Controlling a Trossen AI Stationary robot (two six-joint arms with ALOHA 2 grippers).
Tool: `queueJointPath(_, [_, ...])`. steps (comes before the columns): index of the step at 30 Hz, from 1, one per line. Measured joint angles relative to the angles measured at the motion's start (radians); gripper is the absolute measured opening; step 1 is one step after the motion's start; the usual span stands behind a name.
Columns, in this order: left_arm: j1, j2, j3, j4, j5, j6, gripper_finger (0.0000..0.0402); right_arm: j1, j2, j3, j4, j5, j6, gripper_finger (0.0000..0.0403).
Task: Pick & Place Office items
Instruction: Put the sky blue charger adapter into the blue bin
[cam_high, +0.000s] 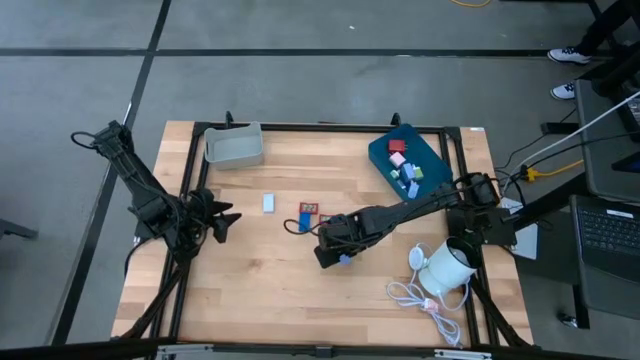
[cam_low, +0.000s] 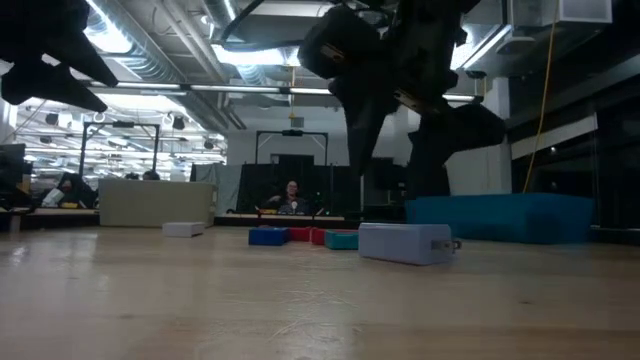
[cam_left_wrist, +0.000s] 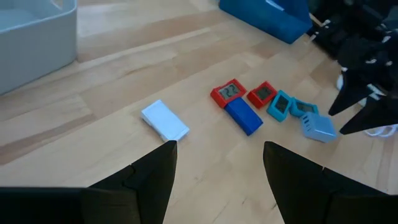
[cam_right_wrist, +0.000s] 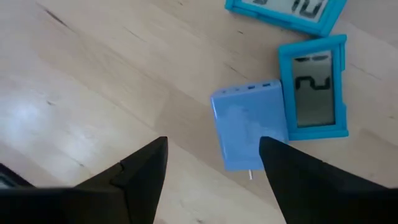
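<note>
Centre frame: right gripper low over table, beside red pieces. Left gripper at left. Blue tray upper right, grey tray upper left.

The pale, straight-grained wooden table carries a black metal frame along its edges. Near its middle lies a small flat white-blue block. Just beside that, toward the table's right side, sit two red-framed little displays with grey screens, a dark blue bar, two teal-framed displays with grey screens, and a light blue blocky charger. A grey plastic tray and a deep blue tray holding pink, red and green pieces stand at the table's far edge.
</note>
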Motion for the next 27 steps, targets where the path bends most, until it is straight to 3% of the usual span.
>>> queueJointPath(27, [0.001, -0.001, -0.023, -0.007, 0.012, -0.044, 0.0235, -0.064, 0.065, 0.003, 0.019, -0.083, -0.151, 0.0263])
